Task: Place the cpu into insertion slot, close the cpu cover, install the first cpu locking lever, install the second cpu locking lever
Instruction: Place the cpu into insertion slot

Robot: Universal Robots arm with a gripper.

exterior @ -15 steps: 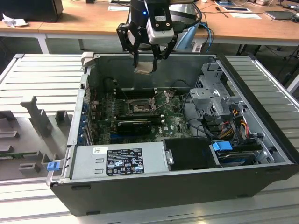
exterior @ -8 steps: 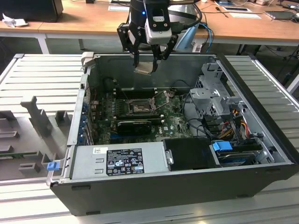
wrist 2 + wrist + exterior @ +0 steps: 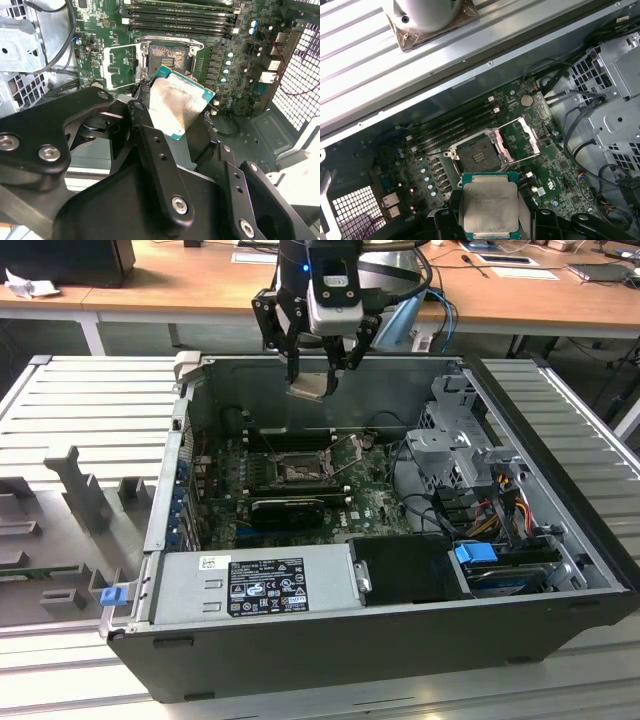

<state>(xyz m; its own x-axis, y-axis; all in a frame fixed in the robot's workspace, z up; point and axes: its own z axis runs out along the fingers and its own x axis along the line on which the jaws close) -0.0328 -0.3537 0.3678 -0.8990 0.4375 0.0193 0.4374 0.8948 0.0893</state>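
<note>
While the black claw (image 3: 314,382) clamps the square silvery cpu (image 3: 490,207), thin metal cpu cover (image 3: 534,142) hinged open.

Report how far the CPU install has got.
Nothing is finished: the insertion slot lies empty and the cpu cover is swung open beside it. In hand: the gripper holds the cpu above the open computer case. Left: seating it, closing the cover, both levers.
</note>
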